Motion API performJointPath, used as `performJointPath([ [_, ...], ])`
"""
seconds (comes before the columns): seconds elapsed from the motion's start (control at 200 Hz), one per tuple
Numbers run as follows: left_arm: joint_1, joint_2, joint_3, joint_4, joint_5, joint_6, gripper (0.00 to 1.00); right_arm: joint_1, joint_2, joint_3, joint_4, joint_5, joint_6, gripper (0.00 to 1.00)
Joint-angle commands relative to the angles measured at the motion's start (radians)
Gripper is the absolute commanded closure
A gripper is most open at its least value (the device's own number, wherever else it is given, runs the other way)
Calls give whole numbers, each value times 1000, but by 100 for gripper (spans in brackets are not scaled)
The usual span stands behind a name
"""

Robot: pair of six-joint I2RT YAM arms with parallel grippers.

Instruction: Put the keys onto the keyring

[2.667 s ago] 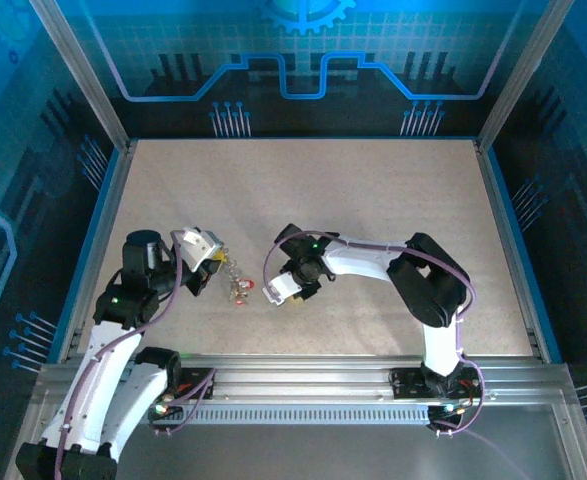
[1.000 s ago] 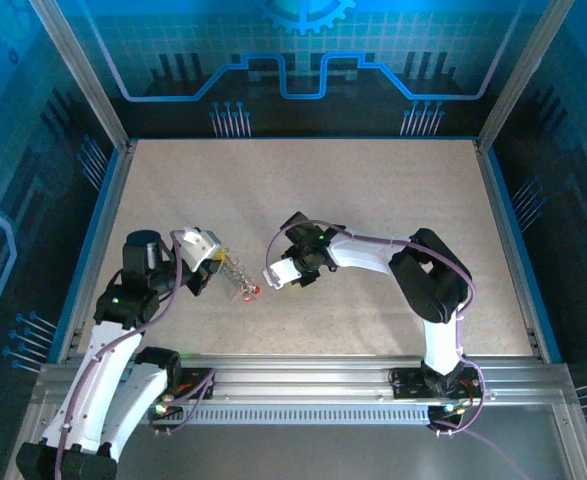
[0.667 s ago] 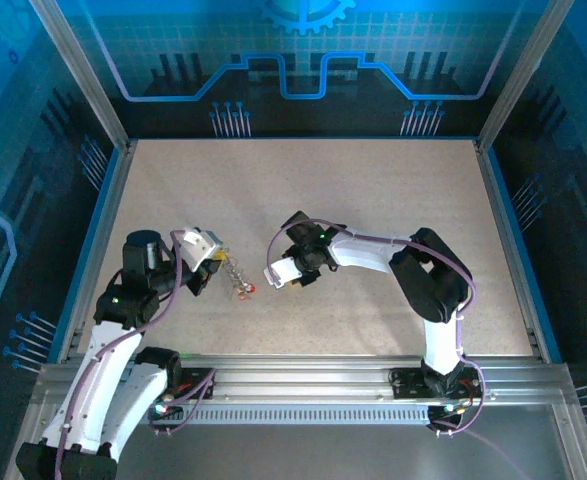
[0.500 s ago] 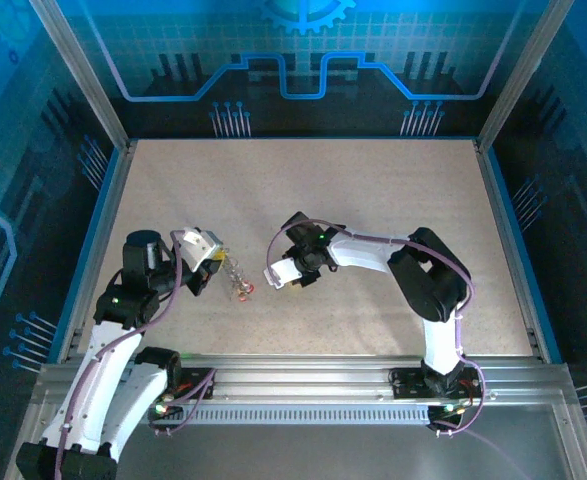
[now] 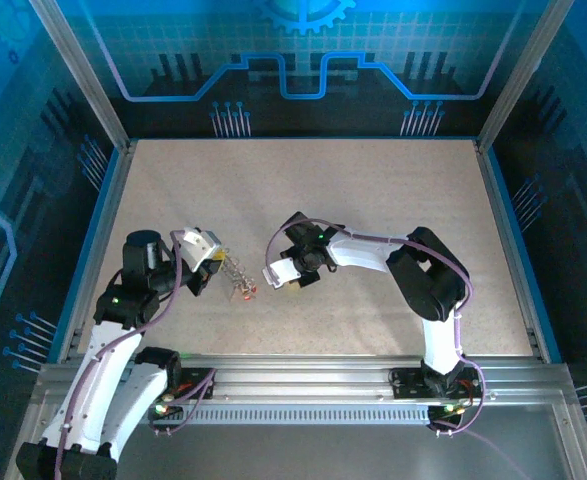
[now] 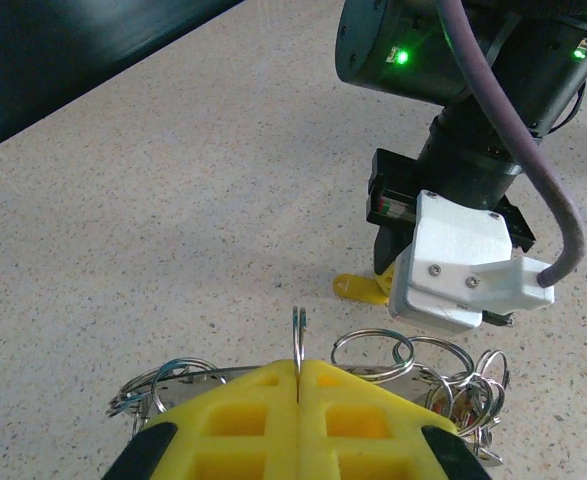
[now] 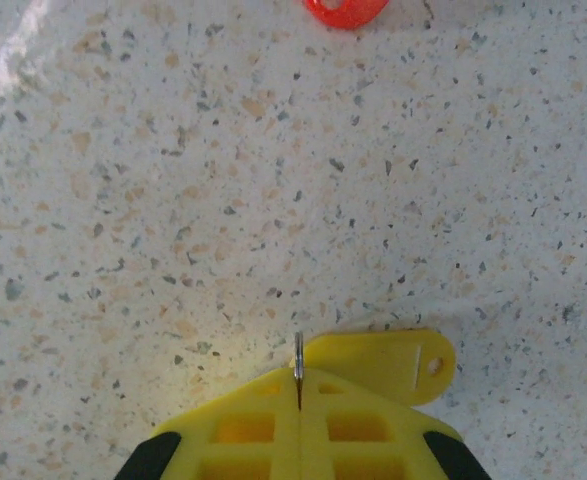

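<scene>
The left tool [image 6: 298,368] has its two yellow fingers pressed together, pinching a thin silver metal keyring [image 6: 298,330] that stands edge-on and upright above the fingertips. A fringe of small silver loops [image 6: 413,358] hangs from that ring and spreads to both sides of the fingers, above the speckled beige surface [image 5: 373,200]. From above, the left tool [image 5: 218,262] sits in the left half of the surface, nearer the near edge than the far edge. The keyring [image 5: 235,276] trails from it toward the middle. A red plastic key head [image 5: 252,290] hangs at the outer end of that cluster, between the two tools. The right tool [image 7: 298,388] is also closed, its yellow fingers gripping a thin sliver of metal at their tips. This sliver belongs to a key with a yellow plastic tag [image 7: 388,362], whose flat tag has a small hole at its right end and lies on the surface just beside the fingertips. In the right wrist view the red key head [image 7: 345,8] hangs above the surface well ahead of the fingers, apart from the yellow tag. From above, the right tool [image 5: 285,282] points down at the surface just right of the keyring cluster, near it but not touching. In the left wrist view, its white body [image 6: 463,265] stands over the yellow tag [image 6: 358,288], just beyond the silver loops.
</scene>
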Motion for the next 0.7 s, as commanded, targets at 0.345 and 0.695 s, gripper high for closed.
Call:
performJointPath([
  [0.345,6,-23,28,17,239,50,100,-95,-350,-221,385,-324,687,100],
  [0.695,-145,-13,42,22,246,103,100,-57,-662,-467,521,-240,841,100],
])
